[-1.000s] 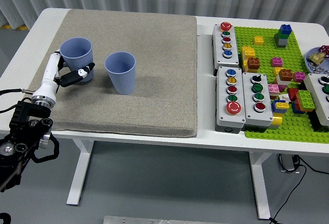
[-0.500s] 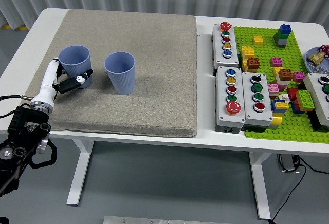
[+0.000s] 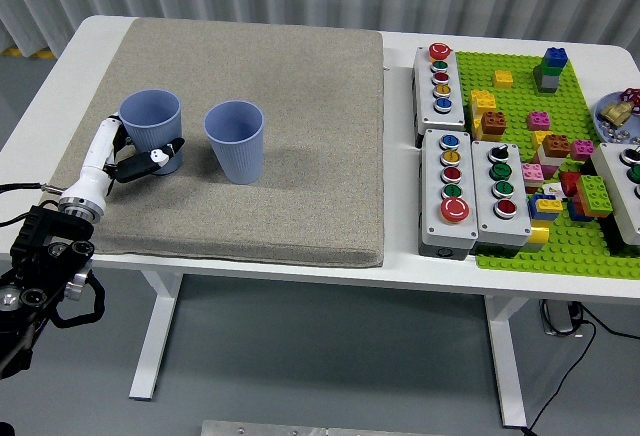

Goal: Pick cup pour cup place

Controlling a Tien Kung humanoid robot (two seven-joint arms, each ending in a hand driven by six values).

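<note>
The left hand (image 3: 125, 156) is white with black fingertips (image 3: 170, 146); a silver cuff joins it to a black arm (image 3: 45, 266) — blocky, with round bolted joints and thin black cables

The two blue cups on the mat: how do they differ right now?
The left cup has the left hand wrapped around its lower part; the right cup stands free, untouched. The left cup sits nearer the grey mat's left edge and slightly farther back; the right cup is closer to the mat's middle. Both are upright, open-topped, and the same blue-grey colour and shape.
</note>
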